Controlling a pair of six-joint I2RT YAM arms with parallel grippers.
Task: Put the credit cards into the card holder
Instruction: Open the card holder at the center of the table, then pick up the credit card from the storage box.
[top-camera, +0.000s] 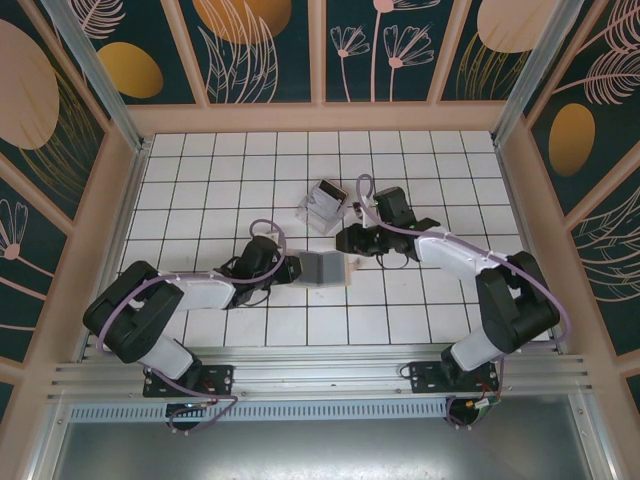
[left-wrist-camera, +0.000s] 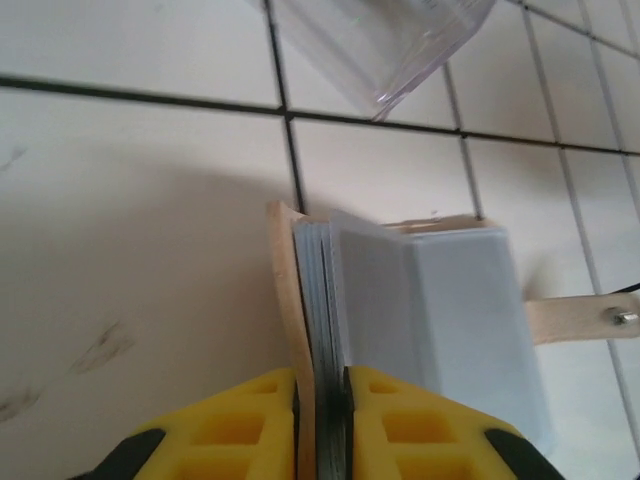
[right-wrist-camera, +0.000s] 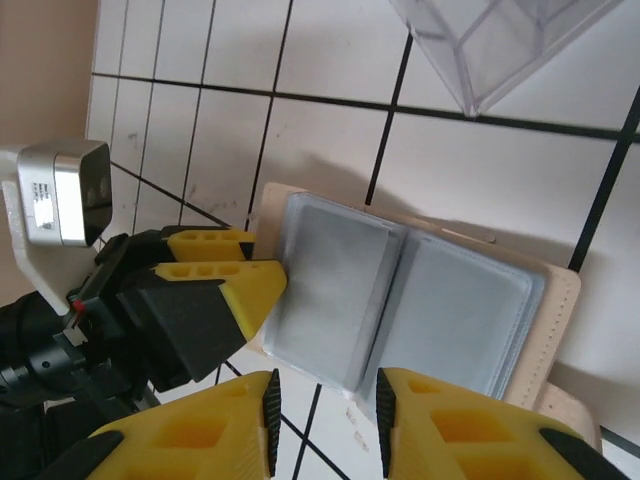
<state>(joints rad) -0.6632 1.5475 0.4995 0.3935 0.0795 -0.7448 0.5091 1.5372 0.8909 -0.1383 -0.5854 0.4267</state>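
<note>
Tan-beige flat card holder (top-camera: 322, 268), open like a book, lies on the white tiled floor (top-camera: 200, 170) between your two arms in the top view. Your left gripper (top-camera: 293, 268) reaches in low, forearm almost level, to the holder's left edge. Your right gripper (top-camera: 346, 240) folds back from a raised elbow towards its upper right corner. A clear plastic box (top-camera: 322, 205) lies just beyond; its pale contents are too small to read.

Left wrist view: the yellow fingers (left-wrist-camera: 260, 420) are pinched on the tan cover and its clear sleeves (left-wrist-camera: 440, 300).

Right wrist view: your right fingers (right-wrist-camera: 450, 420) stand apart with the sleeves' lower edge at the gap; contact unclear. The box corner is at the top.
</note>
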